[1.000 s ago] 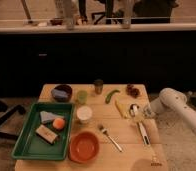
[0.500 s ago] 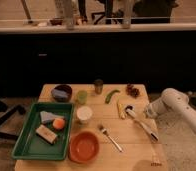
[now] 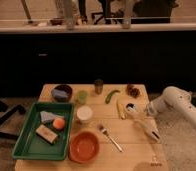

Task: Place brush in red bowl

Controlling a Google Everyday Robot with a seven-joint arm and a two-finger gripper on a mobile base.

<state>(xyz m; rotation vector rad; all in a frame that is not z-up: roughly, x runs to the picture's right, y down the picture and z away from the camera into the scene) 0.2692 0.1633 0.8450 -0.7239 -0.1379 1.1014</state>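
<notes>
The brush (image 3: 150,130) is at the right side of the wooden table (image 3: 133,152). Its small dark head points toward the back, close to the short yellow strip (image 3: 120,108), and its white handle runs diagonally toward the front right edge. The gripper (image 3: 148,112) sits at the end of the white arm (image 3: 175,98), which reaches in from the right. It is low, at the upper part of the handle, just behind the head. It cannot be told whether it has closed on the brush or is only beside it.

The step in hand looks like the grasp or the lift just after it. A good grasp straddles the slim handle crosswise and comes down square to the table, so that the handle does not roll or skid away. It takes the handle near its middle rather than at the head, so the brush hangs level when lifted.

The red bowl (image 3: 84,146) waits well apart at the front, left of centre, with the silver fork (image 3: 111,138) lying between it and the brush. The carry should therefore go high enough to pass over the fork, and it should stay short of the white cup (image 3: 84,114) and the green tray (image 3: 26,142) beside the bowl. Because the brush is long, centring its head over the bowl before release would keep it from tipping out.
</notes>
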